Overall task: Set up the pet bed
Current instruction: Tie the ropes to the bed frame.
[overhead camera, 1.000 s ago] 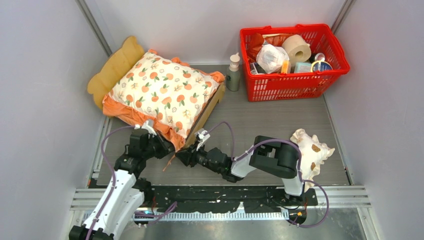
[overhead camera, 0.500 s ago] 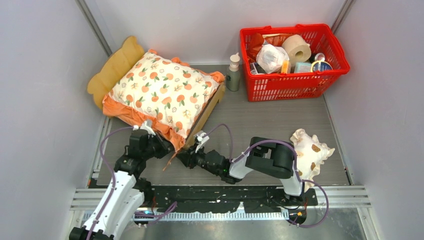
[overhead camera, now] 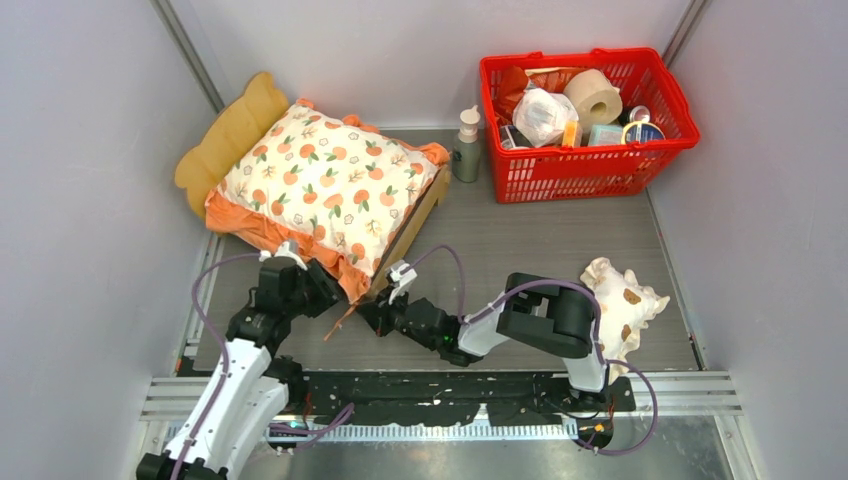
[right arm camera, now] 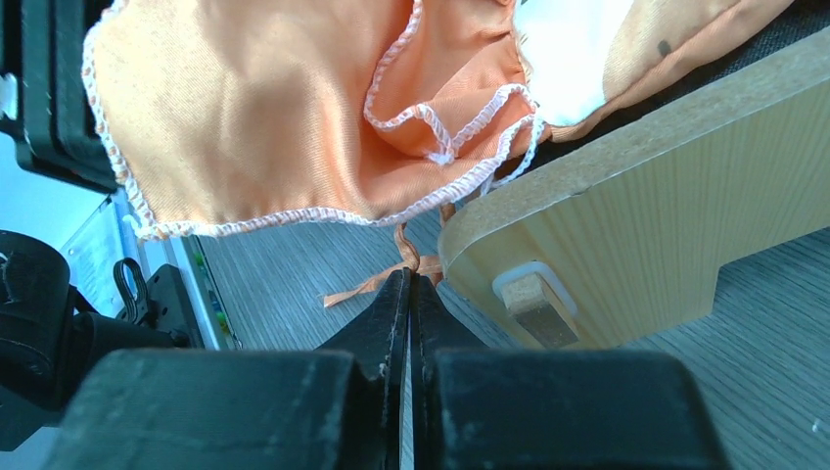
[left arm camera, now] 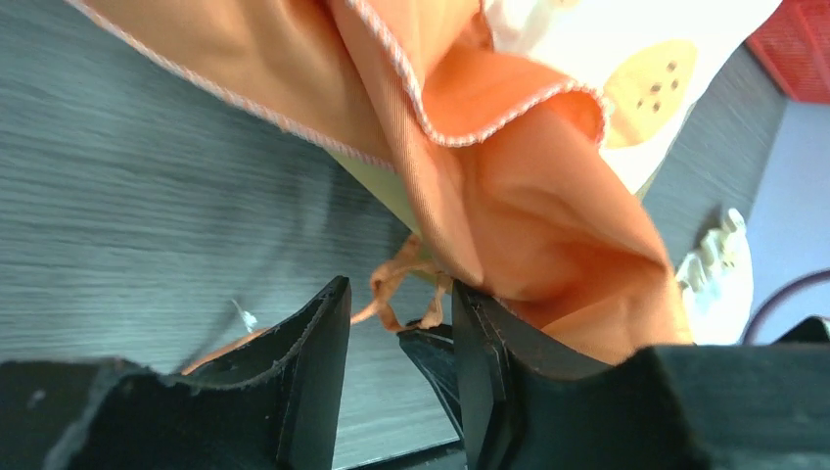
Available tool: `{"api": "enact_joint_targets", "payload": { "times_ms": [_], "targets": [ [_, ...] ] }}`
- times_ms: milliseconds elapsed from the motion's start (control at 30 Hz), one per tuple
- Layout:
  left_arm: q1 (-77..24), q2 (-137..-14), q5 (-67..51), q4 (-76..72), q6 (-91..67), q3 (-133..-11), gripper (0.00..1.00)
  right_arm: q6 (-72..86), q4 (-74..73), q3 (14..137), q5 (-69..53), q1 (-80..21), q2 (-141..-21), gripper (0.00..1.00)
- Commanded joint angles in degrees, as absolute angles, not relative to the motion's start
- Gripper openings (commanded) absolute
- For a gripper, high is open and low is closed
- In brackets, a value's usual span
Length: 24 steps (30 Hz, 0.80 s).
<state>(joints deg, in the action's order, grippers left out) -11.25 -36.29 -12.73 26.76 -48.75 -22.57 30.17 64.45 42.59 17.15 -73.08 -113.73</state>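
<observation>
The pet bed (overhead camera: 228,135) sits on the far left part of the grey surface (overhead camera: 540,240), set at an angle, with its wavy headboard toward the left wall and its foot end pointing toward the middle, near the arms. A cream cushion (overhead camera: 325,185) with an orange fruit print lies on top and covers most of the frame. Its orange ruffle spills over the near edge and the foot corner. Both arms reach in to that near corner. The left pincer (left arm camera: 401,299) is just below the hanging ruffle with its two dark fingers (left arm camera: 313,372) spread, a clear gap between them and nothing caught in it. A thin orange ribbon (left arm camera: 396,284) dangles from the cushion just past the fingertips, with its loose end trailing on the surface. The right pincer (right arm camera: 409,284) is pressed together, its tips right at the ribbon where it drops beside the rounded wooden corner of the bed. I cannot tell whether the ribbon is actually nipped between the tips or only touches them. From above, the two pincers are close together, the left one under the ruffle and the right one just beside the bed's corner. A red basket (overhead camera: 590,170) full of odds and ends stands at the far right, well apart from the bed, with a small bottle (overhead camera: 467,145) upright between the two. A small frilled pillow (overhead camera: 622,310) with brown spots lies on the near right, beside the right arm's base.
</observation>
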Motion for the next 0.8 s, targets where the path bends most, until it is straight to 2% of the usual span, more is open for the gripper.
{"api": "enact_joint_targets", "payload": {
  "times_ms": [0,167,567,767],
  "targets": [
    [-11.25,-35.58,-3.85,31.80,-44.79,-28.26,0.46,32.04,58.01,45.32,17.87,-73.13,-109.43,0.05],
    [-10.94,-34.88,-0.49,32.98,-46.98,-28.97,0.44,35.98,55.01,45.47,19.56,-73.09,-109.81,0.05],
    [-9.29,-33.27,-1.57,28.49,-50.80,-25.25,0.42,37.46,69.86,40.95,23.73,-75.22,-112.12,0.05],
    [-8.35,-34.75,-3.06,27.20,-50.45,-24.05,0.42,36.41,71.75,41.30,25.82,-76.44,-113.45,0.05]
  ]
}}
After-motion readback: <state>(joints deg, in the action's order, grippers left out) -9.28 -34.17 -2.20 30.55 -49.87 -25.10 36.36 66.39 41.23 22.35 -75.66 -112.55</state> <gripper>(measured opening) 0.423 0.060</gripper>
